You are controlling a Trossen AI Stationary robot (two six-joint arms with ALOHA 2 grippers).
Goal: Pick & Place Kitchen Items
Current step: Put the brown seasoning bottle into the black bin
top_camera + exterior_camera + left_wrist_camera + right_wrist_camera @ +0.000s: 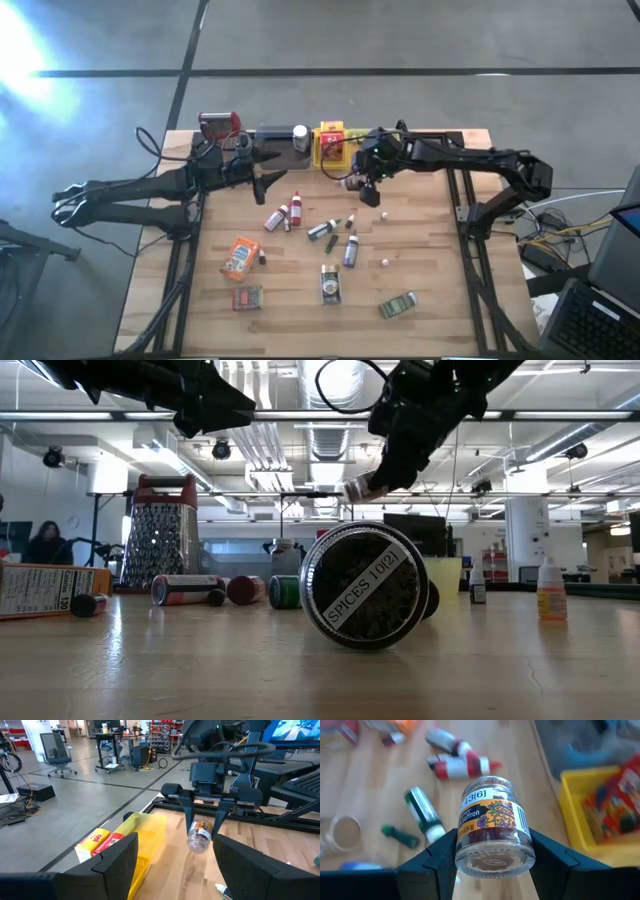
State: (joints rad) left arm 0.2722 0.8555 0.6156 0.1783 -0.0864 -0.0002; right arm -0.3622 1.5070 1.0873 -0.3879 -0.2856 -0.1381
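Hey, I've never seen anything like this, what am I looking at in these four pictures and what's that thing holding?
Two dark robot arms work at a wooden table. One picture looks down from above, one looks level across the tabletop, and two come from cameras on the wrists. Small spice bottles, packets and tins lie scattered on the wood. The right gripper has its jaws closed on a small saffron jar, lifted beside the yellow tray. The left gripper waits near the table's far edge, jaws open, holding nothing.

Premises: robotics lab or workshop. Evidence: concrete floor (400,40), exposed ceiling ducts (300,400), office chair (55,752), parts shelving (165,732), wooden tabletop (300,310).
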